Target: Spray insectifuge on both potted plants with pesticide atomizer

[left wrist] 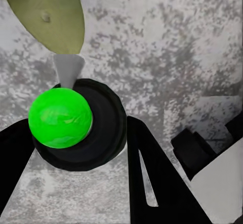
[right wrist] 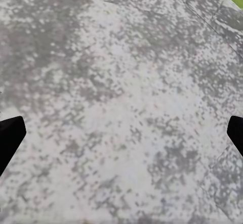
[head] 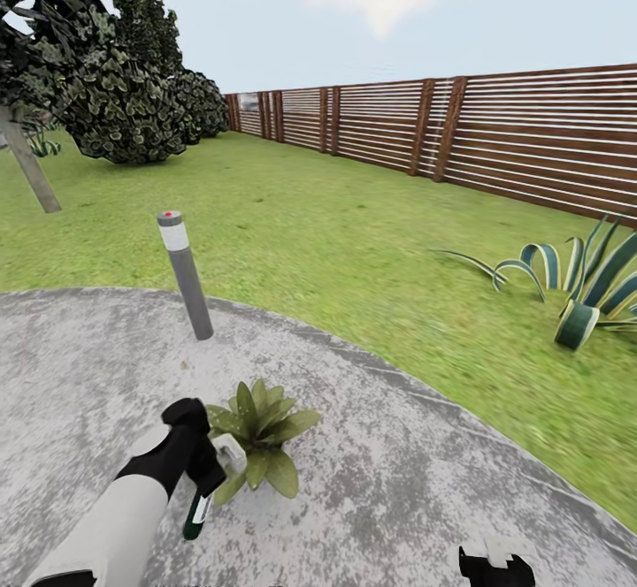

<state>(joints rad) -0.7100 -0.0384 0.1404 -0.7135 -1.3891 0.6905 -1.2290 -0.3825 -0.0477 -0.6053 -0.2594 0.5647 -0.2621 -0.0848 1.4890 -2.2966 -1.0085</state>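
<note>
My left gripper [head: 205, 479] is shut on the pesticide atomizer [head: 196, 509], a slim bottle with a dark green and white lower end hanging below the fingers. In the left wrist view the atomizer [left wrist: 61, 117] shows a bright green round top in a dark collar, held between the black fingers [left wrist: 152, 173]. Its pale nozzle [left wrist: 68, 68] points at a leaf [left wrist: 50, 14]. One potted plant [head: 261, 432] stands on the patio right beside that gripper. The second potted plant is out of view. My right gripper [head: 495, 567] hangs open over bare stone [right wrist: 121, 133].
The round grey stone patio [head: 407, 481] lies under me, with lawn [head: 336, 233] beyond it. A grey bollard lamp [head: 186, 278] stands at the patio edge behind the plant. A striped agave [head: 584, 282] is at the right, the slat fence [head: 495, 132] behind, and trees [head: 115, 83] at far left.
</note>
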